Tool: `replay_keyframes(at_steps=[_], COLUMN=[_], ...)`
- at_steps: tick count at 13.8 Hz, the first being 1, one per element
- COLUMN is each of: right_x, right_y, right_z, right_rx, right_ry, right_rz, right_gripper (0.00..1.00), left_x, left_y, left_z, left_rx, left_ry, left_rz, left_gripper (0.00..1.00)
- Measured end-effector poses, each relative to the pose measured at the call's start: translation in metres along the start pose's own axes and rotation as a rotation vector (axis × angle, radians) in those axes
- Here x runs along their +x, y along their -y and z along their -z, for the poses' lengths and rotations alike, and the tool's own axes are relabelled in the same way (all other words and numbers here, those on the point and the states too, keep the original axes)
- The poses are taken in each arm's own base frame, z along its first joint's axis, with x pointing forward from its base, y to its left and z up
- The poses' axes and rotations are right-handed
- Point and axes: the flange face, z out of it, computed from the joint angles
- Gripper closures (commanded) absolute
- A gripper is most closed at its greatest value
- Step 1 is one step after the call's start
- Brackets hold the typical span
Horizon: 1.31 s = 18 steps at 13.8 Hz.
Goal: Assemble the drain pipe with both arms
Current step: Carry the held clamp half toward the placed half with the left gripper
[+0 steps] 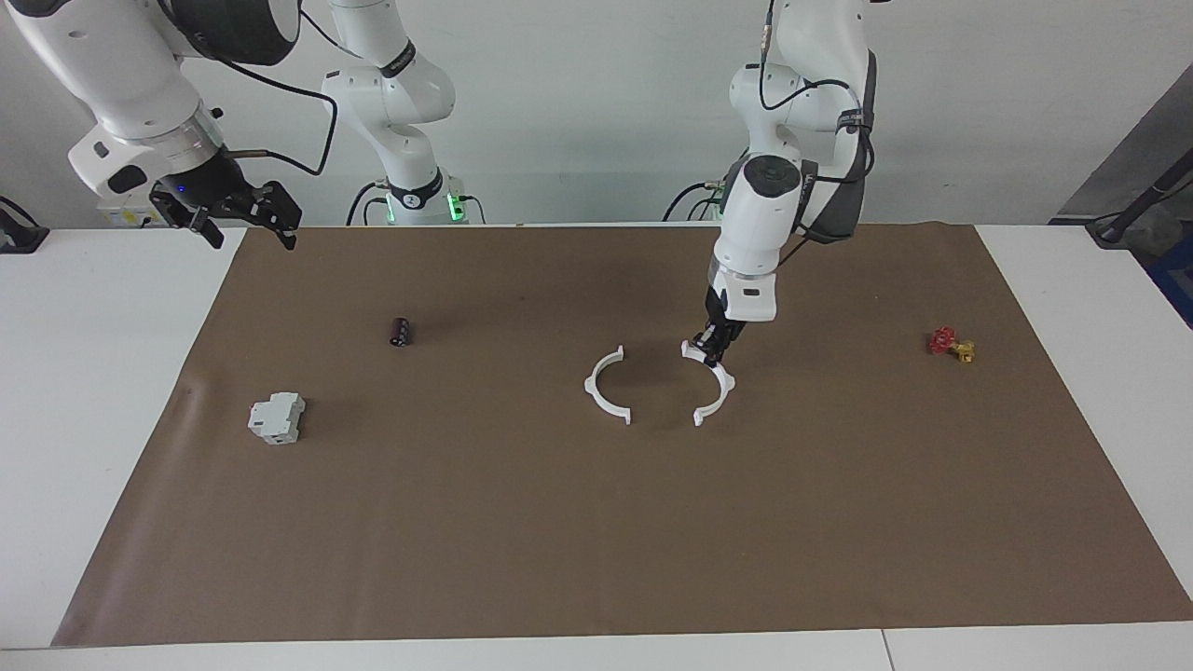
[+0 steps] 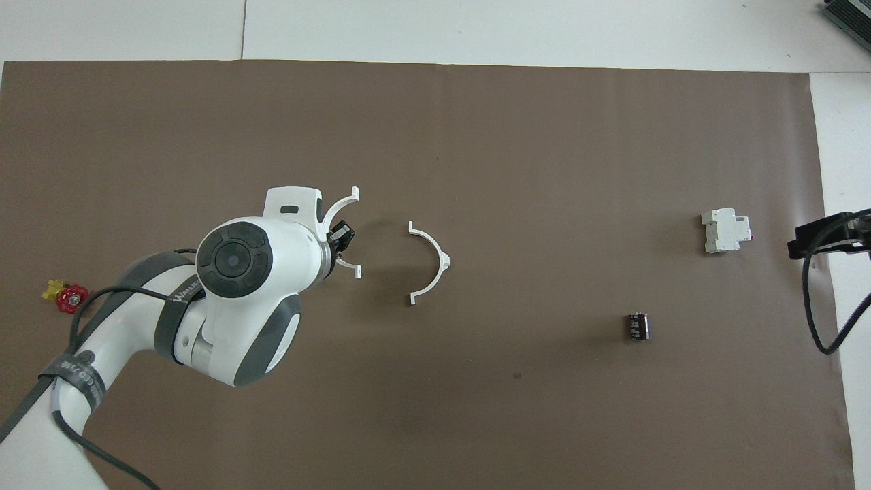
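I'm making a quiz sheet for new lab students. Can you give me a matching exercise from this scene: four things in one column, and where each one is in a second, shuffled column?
Things:
1. held half-ring
2. loose half-ring
3. grey-white block
4. red and yellow valve

Places or states:
A. on the mat at the left arm's end
B. flat on the mat near its middle, untouched
C. gripped by the left gripper
D. on the mat toward the right arm's end, farther from the robots than the dark cylinder

Pairs: 1-C, 2-B, 3-D, 4-A
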Motion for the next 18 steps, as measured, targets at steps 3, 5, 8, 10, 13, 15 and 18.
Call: replay_keyframes(at_steps=[3, 5, 8, 10, 13, 15, 18], right_x=[0.004, 0.005, 0.005, 0.006, 0.006, 0.006, 0.006], right_y=[0.009, 0.012, 0.012, 0.012, 0.012, 0.012, 0.012], right_z=[0.017, 0.017, 0.014, 0.012, 0.011, 0.011, 0.011], right_rx=[0.002, 0.002, 0.002, 0.002, 0.002, 0.002, 0.002], right_ry=[-0.07, -0.073, -0.066, -0.063, -0.061, -0.061, -0.06], right_rz=[-0.007, -0.001, 0.0, 0.0, 0.0, 0.0, 0.0], right_gripper=[0.0, 0.0, 0.0, 0.0, 0.0, 0.0, 0.0], left_x=[-0.029, -0.042, -0.053, -0.056, -0.07, -0.074, -0.078], left_y=[-0.009, -0.014, -0.023, -0.028, -0.031, -0.031, -0.028], left_z=[-0.012, -0.035, -0.064, -0.067, -0.067, -0.067, -0.071], left_rx=[0.011, 0.034, 0.061, 0.064, 0.065, 0.067, 0.077], left_ry=[0.012, -0.005, -0.023, -0.038, -0.04, -0.039, -0.036], left_rz=[0.053, 0.069, 0.061, 0.035, 0.005, -0.002, -0.007], left_gripper=[1.0, 1.0, 1.0, 1.0, 1.0, 1.0, 1.0])
